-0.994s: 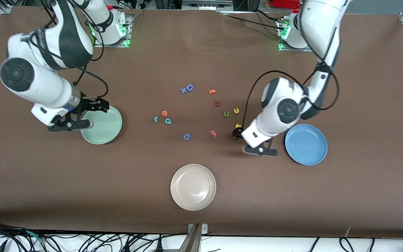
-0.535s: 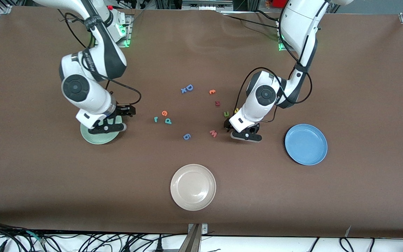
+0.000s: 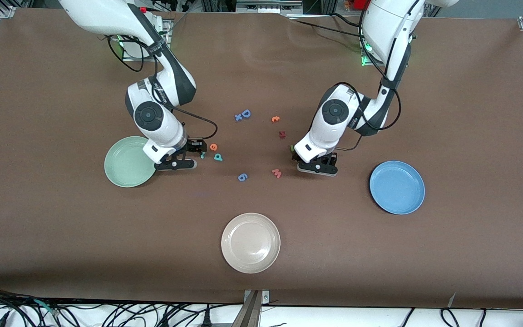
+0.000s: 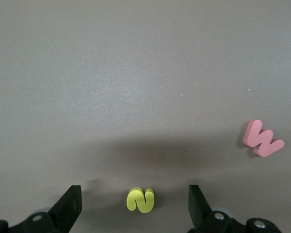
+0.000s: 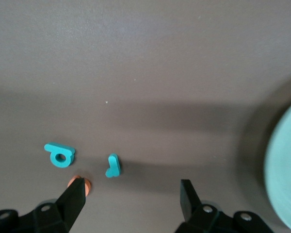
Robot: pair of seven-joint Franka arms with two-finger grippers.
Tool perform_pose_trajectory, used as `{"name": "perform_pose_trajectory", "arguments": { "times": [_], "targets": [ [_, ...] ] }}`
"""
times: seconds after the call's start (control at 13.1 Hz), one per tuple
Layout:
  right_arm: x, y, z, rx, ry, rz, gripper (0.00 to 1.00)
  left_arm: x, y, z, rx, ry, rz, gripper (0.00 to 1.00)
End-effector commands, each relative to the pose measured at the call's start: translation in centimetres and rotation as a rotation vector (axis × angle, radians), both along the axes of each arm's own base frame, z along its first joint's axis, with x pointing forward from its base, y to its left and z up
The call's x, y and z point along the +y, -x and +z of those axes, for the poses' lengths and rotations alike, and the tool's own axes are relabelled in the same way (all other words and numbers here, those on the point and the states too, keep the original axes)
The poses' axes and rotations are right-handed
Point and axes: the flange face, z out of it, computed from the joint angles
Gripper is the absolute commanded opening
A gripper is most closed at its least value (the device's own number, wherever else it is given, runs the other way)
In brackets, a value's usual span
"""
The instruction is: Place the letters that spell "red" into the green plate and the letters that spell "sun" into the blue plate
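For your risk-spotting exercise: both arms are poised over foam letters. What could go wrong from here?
1. The right gripper, open, has the teal "r" between its fingers, but the orange "e" lies under one finger and the teal "d" lies close; closing might nudge or grab them.
2. The left gripper, open, straddles the yellow "s", which lies flat; it could slip when pinched.
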Motion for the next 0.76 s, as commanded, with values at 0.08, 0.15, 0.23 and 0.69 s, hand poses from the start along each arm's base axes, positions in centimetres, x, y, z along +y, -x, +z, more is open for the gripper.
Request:
{"name": "perform_pose_trajectory", "arguments": {
  "times": [0.08,0.15,0.23,0.69],
  "targets": [
    [1.2,0.7,-2.7,0.012,-0.005,-0.039,0.72,0.0,0.6,-0.3,-0.013,-0.031,0.003,0.95],
    [1.4,0.8,-3.0,0.016,-0.005,-0.051,0.66,-0.1,0.6,-0.5,-0.01,-0.032,0.0,0.94],
    [1.6,0.8,-3.0,0.011,-0.008,-0.053,0.65,-0.1,0.7,-1.1,-0.004,-0.036,0.001,0.93],
    [2.5,1.4,-5.1,0.001,-0.021,-0.04,0.52,-0.9,0.9,-1.3,-0.003,-0.035,-0.005,0.69]
  ]
}}
